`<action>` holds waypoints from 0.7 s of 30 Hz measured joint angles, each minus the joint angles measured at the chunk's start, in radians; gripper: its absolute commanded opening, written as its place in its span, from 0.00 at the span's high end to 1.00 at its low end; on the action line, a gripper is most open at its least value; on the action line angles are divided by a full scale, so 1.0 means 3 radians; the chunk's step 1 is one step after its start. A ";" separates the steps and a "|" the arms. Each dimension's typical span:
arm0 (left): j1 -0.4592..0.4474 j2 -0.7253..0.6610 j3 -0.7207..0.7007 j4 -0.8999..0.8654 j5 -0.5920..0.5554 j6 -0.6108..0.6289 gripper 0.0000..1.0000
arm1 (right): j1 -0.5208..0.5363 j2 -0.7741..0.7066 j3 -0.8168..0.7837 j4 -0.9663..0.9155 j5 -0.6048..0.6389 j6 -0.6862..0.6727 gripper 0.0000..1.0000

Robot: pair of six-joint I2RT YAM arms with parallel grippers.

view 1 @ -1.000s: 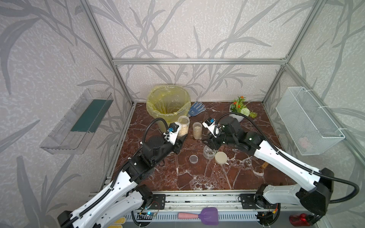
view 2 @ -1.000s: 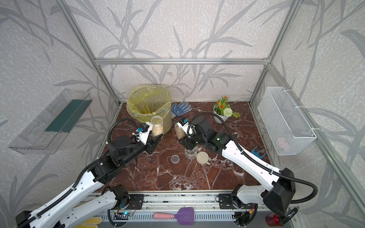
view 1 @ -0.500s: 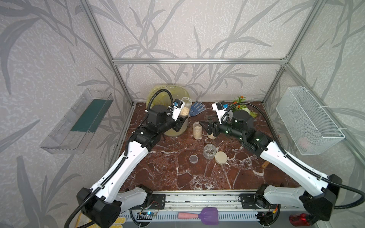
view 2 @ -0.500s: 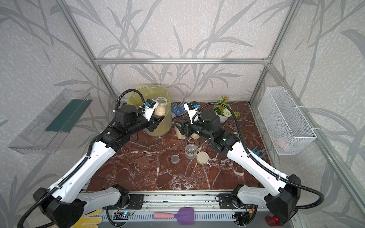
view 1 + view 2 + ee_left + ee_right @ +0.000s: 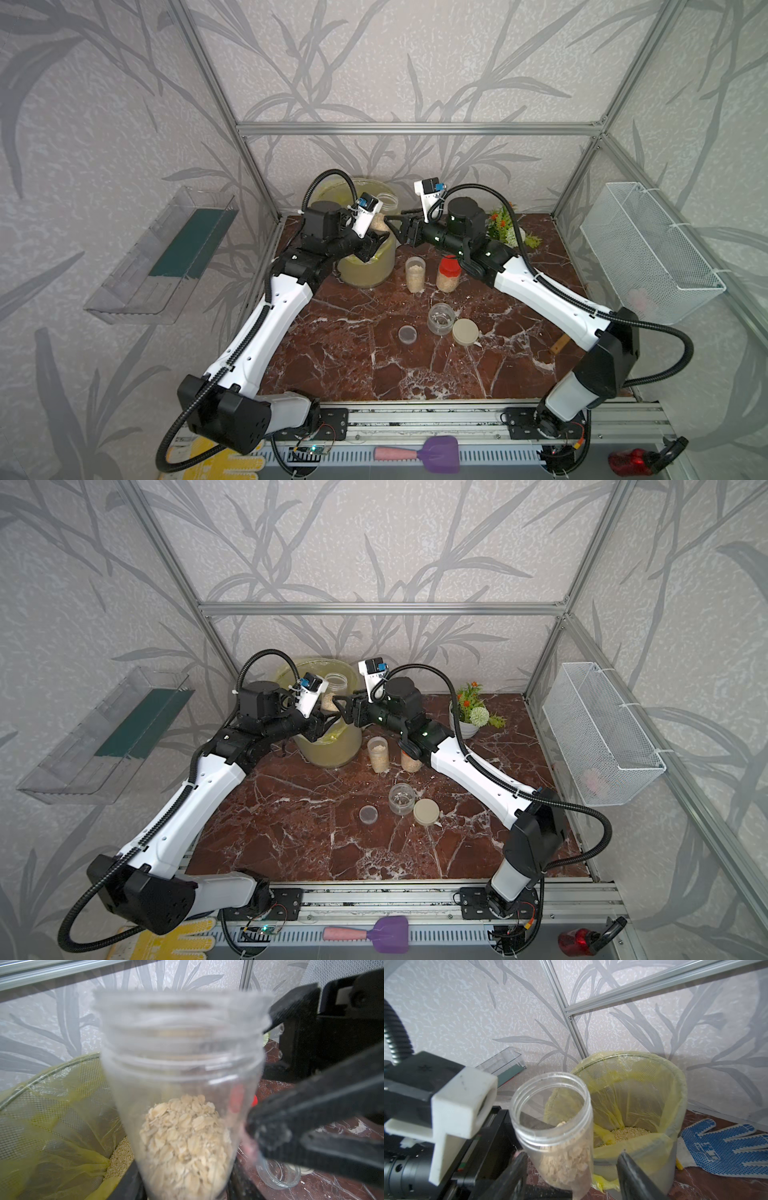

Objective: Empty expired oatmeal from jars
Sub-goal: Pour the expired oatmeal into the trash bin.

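Top views first, and both show the left pincer (image 5: 379,240) clenched on the held jar (image 5: 385,206), raised at the rim of the yellow-lined bin (image 5: 365,270), while the right pincer (image 5: 395,228) stands released just beside it. Down on the tabletop (image 5: 353,365) the squat jar (image 5: 440,319) looks emptied, its beige lid (image 5: 465,331) beside it and a clear lid (image 5: 406,333) lying near. A slim jar (image 5: 415,274) and the red-capped jar (image 5: 448,272) stand with flakes inside, so I reckon two are waiting. Left wrist now: the held jar is uncapped, near upright, oatmeal (image 5: 185,1142) sitting low inside, nothing pouring. Right wrist: flakes already lie in the bin, jaws spread wide about the jar's base, no grip that I can see; roughly one jar done, one about to tip
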 measured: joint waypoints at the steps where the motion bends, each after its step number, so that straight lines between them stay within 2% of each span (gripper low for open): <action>1: 0.0029 0.0019 0.0015 -0.0001 0.0032 0.0003 1.00 | 0.0001 0.0083 0.0097 -0.0001 -0.0018 0.0024 0.32; 15: 0.0277 0.0303 0.0308 -0.0076 0.0306 0.0106 1.00 | 0.0006 0.1111 0.1321 -0.0037 -0.0219 0.0193 0.36; 21: 0.0371 0.0314 0.0315 -0.0081 0.0314 0.0107 1.00 | 0.0006 0.1414 0.1799 -0.0254 -0.0294 0.0172 0.45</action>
